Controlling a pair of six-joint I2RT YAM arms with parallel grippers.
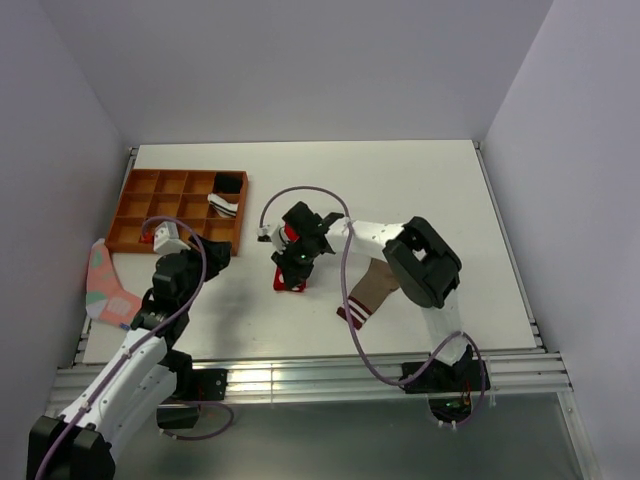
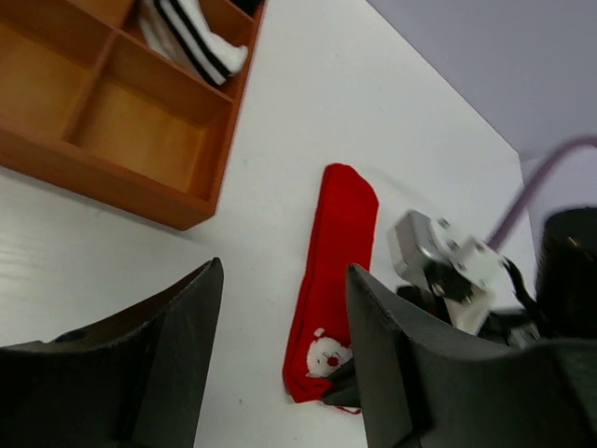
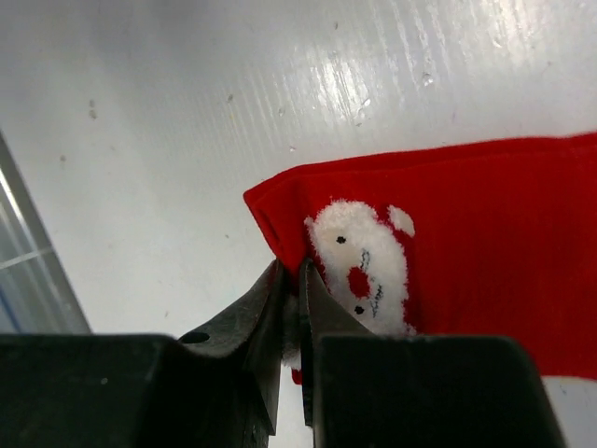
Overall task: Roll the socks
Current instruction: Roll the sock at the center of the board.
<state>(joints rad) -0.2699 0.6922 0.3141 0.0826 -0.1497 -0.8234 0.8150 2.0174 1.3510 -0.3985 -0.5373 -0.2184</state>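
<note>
The red sock (image 2: 338, 252) lies flat and stretched out on the white table, its white cartoon patch (image 3: 366, 261) at the near end. My right gripper (image 3: 294, 280) is shut on that end's edge beside the patch, and from above it (image 1: 293, 268) hides most of the red sock (image 1: 284, 283). The tan-brown sock (image 1: 376, 288), with its striped cuff toward the front, lies partly under the right arm. My left gripper (image 2: 284, 345) hangs open to the left of the red sock, above bare table, holding nothing.
An orange compartment tray (image 1: 150, 212) stands at the back left, with black-and-white rolled socks (image 1: 225, 200) in its right cells. A pink patterned sock (image 1: 105, 285) lies at the table's left edge. Grey walls close in three sides.
</note>
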